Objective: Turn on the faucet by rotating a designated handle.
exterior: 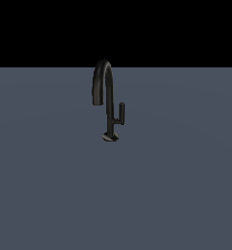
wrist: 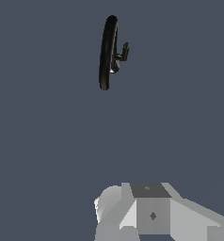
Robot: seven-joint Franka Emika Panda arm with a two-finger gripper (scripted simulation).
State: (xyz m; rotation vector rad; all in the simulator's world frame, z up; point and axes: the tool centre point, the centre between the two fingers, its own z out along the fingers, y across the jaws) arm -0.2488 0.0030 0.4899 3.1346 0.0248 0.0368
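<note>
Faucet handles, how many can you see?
1. The handle is a short upright rod on the exterior view's right of the faucet stem, joined by a small arm. None seems hidden.

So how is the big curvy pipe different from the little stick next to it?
The pipe is tall and bends over in an arch; the stick is short and straight. The pipe looks thicker, the stick thinner. The pipe rises from the base, while the stick hangs off the pole on a small side arm. Both are black and part of one faucet.
</note>
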